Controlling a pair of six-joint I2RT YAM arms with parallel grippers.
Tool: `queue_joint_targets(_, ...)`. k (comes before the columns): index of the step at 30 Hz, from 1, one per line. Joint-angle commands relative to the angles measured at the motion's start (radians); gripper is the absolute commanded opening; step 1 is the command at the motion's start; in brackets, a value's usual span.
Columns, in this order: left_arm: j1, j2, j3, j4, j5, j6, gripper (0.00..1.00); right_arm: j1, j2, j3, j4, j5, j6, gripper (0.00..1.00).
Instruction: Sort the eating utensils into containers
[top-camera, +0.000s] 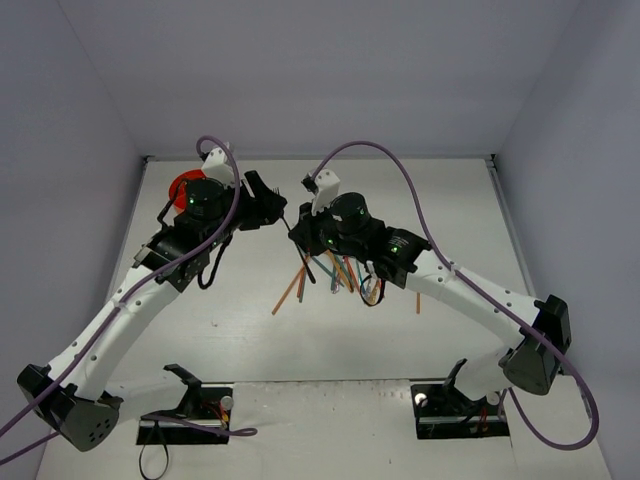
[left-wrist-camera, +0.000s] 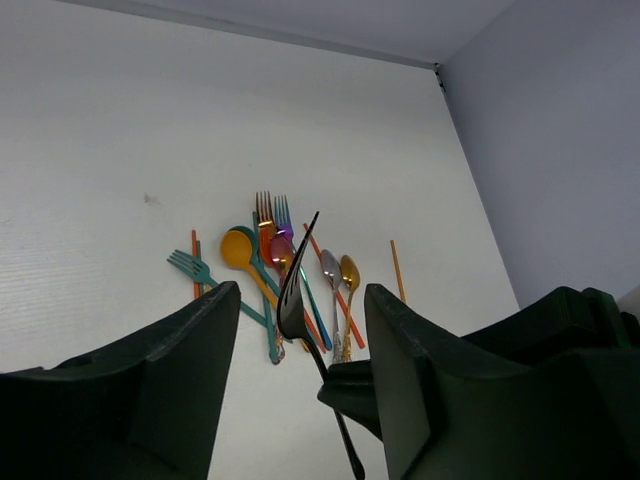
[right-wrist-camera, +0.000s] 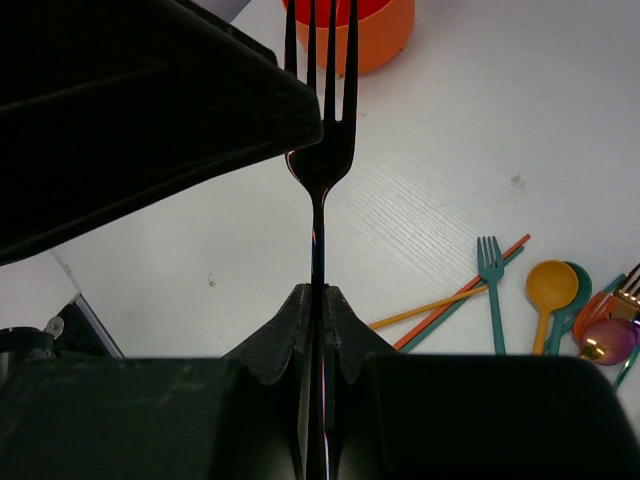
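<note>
Seen from above, the orange-red cup (top-camera: 182, 186) stands at about ten o'clock on the white table (top-camera: 450, 215), partly hidden under the left arm. Just at its three o'clock hangs the left gripper (left-wrist-camera: 302, 288); its fingers (left-wrist-camera: 200, 350) stand apart, with a gap showing on either side of the black fork (left-wrist-camera: 296, 290), whose head rises between them without visibly touching either.

The fork's handle runs down to six o'clock in the right wrist view, where the right gripper (right-wrist-camera: 317, 292) has its fingers (right-wrist-camera: 285, 340) pressed together on it, clamping the black fork (right-wrist-camera: 320, 165) upright. There the tines point to twelve o'clock, toward the cup (right-wrist-camera: 385, 45); whether they reach over its rim I cannot tell.

The heap of utensils (top-camera: 338, 272) lies flat near the table's middle, at five o'clock from the cup and well apart from it: forks, spoons and chopsticks in orange, teal, gold, pink and silver, crossing one another; a teal fork (right-wrist-camera: 490, 275) lies at its edge. A lone orange chopstick (top-camera: 418, 301) lies at three o'clock of the heap, clear of it.
</note>
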Motion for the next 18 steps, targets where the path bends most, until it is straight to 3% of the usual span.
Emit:
queue_joint_targets(1, -0.009, 0.018, 0.057, 0.074, -0.023, 0.034, 0.44, 0.008, 0.001, 0.061, 0.103, -0.021, -0.001, 0.00)
queue_joint_targets(6, -0.009, 0.031, 0.060, 0.058, -0.031, 0.059, 0.34, 0.007, 0.011, 0.067, 0.106, -0.027, -0.003, 0.00)
queue_joint_targets(13, -0.009, 0.041, 0.056, 0.070, -0.030, 0.088, 0.05, 0.007, 0.027, 0.077, 0.110, -0.036, -0.008, 0.00)
queue_joint_targets(18, -0.009, 0.018, 0.024, 0.112, -0.035, 0.123, 0.00, 0.007, 0.032, 0.076, 0.112, -0.039, -0.010, 0.00)
